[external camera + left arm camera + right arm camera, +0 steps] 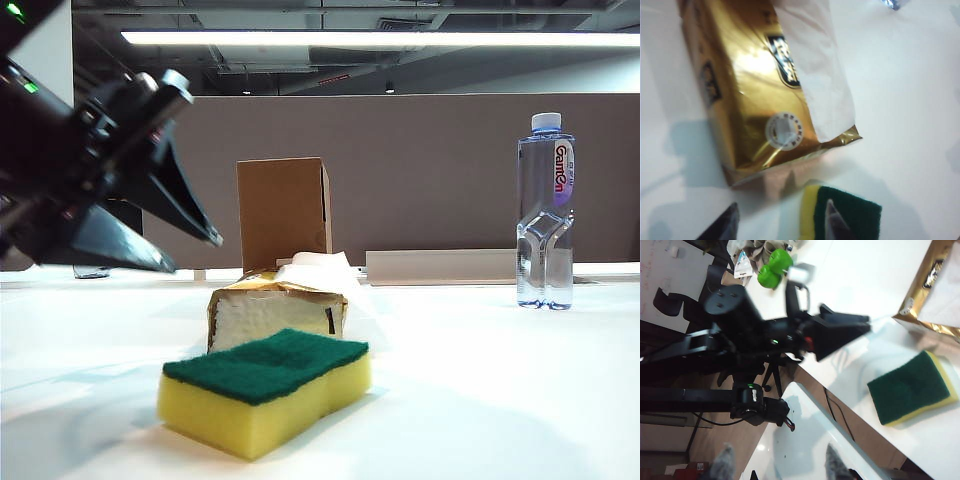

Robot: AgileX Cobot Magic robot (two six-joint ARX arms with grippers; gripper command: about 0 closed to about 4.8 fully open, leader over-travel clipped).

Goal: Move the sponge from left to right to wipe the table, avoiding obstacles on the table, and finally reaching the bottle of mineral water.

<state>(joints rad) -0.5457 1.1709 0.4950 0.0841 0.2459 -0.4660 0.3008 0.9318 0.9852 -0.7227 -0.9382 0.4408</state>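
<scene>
**One sponge lying free, both grippers empty**

Exterior view: one sponge (264, 391) is lying green side up on the desk (500, 380), just before one tissue pack (280, 305) and one box (283, 212); one bottle (546, 212) is standing far right. The left gripper (195, 255) is hovering with jaws spread, holding nothing.

Left wrist view: its fingertips (832, 220) are hanging above the sponge's end.

Right wrist view: the right gripper (777, 462) is hanging well apart from the sponge, jaws spread.

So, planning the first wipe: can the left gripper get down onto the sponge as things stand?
Probably yes. The left gripper hangs open up and left of the sponge, whose green top is uncovered; the tissue pack sits just behind it.
</scene>
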